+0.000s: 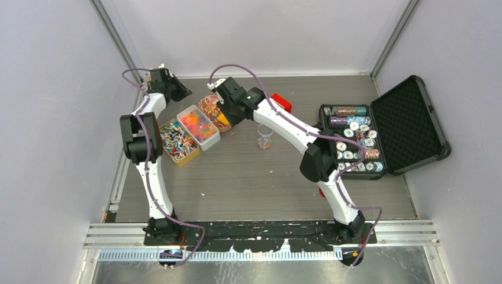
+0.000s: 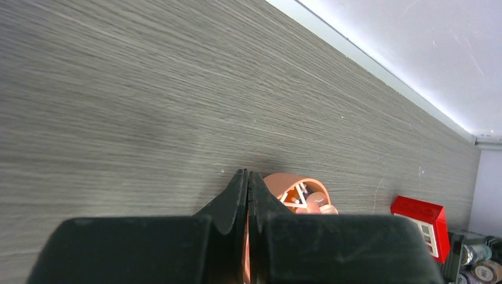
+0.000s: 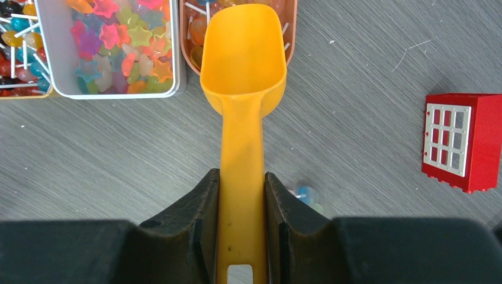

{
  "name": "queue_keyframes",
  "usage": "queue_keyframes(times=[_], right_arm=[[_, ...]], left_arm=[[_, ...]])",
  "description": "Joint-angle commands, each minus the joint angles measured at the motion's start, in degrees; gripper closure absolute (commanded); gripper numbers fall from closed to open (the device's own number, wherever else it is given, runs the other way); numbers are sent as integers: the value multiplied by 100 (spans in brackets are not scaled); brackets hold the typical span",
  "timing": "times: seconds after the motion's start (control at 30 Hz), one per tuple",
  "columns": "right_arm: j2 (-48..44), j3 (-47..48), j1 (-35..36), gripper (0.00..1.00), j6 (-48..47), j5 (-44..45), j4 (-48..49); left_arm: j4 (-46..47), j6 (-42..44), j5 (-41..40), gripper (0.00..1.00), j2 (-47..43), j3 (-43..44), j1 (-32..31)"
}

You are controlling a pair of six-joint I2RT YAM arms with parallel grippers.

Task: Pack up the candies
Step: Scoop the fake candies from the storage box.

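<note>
The candies fill three trays. Lollipops lie in the yellowish tray (image 1: 177,142), star gummies (image 3: 118,41) in the white tray (image 1: 198,126), and more sweets in the orange tray (image 1: 208,106). My right gripper (image 3: 241,177) is shut on the handle of the yellow scoop (image 3: 243,59). The scoop's bowl is empty and hangs over the orange tray's near end. My left gripper (image 2: 247,174) is shut with nothing visibly held. It sits low over the table just short of the orange tray (image 2: 287,183), behind the trays (image 1: 180,92).
A small clear cup (image 1: 264,137) stands mid-table. A red box (image 3: 462,142) sits near the back. An open black case (image 1: 408,127) with poker chips lies at the right. A blue sweet (image 3: 306,193) lies in the clear cup.
</note>
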Motion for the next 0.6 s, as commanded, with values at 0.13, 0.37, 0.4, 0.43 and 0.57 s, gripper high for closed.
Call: queue_keyframes(times=[0.13,0.37,0.4,0.43,0.57], right_arm=[[363,638,-11,100,-44,190,-44],[479,726,-11,100,-185,201,0],[455,658,-12,100,-228,174,82],[432,565,-13,100,-241,159,190],[365,258,-15,100,-222,137,515]], left_arm=[[-244,598,-300,100,336,437,-293],[-94,236,158,100,558,354,-297],[-30,199,195,100,535,285,-297],[21,180,203,100,504,218,-297],[141,192,236,100,376,-53,-297]])
